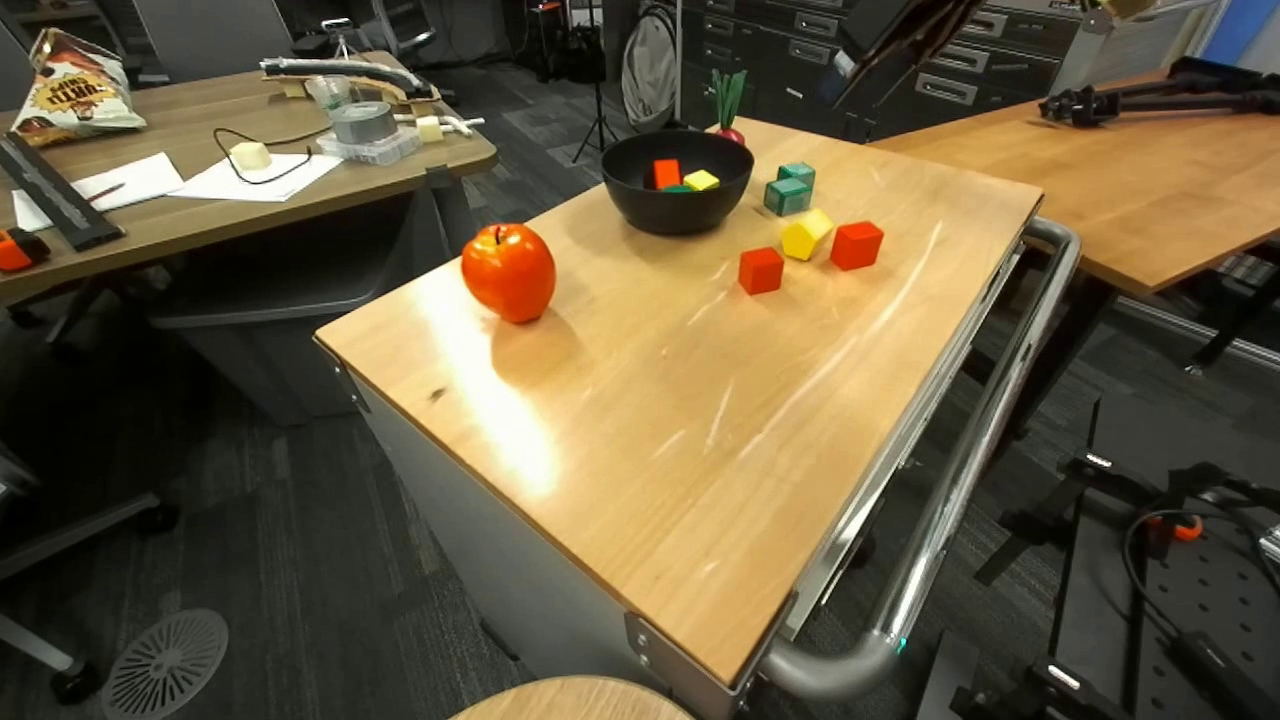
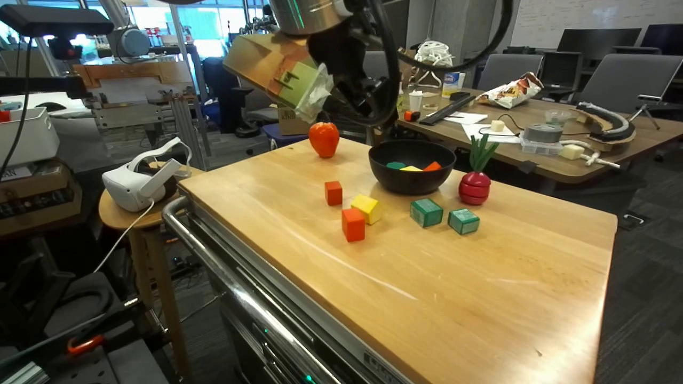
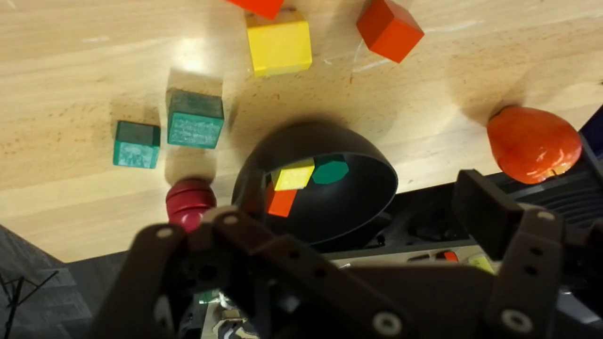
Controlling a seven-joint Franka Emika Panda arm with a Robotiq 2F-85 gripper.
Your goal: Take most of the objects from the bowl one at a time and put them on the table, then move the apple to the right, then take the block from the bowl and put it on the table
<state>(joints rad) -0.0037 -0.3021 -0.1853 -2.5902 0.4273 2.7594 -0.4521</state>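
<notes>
In an exterior view, a snack bag (image 1: 80, 98) near the far edge of the desk (image 1: 195, 112) reads "TURTLE CHIPS".

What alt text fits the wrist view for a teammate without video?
Open gripper in front of a black bowl holding one yellow block, one green, one red. On the table: two green blocks, another yellow, two red (one cropped), apple at right, radish-like item at left.

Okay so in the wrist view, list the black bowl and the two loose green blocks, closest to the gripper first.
Across the wrist picture, from the gripper:
1. Black bowl, framed between the open jaws.
2. Larger-looking green block, left of it in the picture.
3. Smaller-looking green block, farther left still.
</notes>
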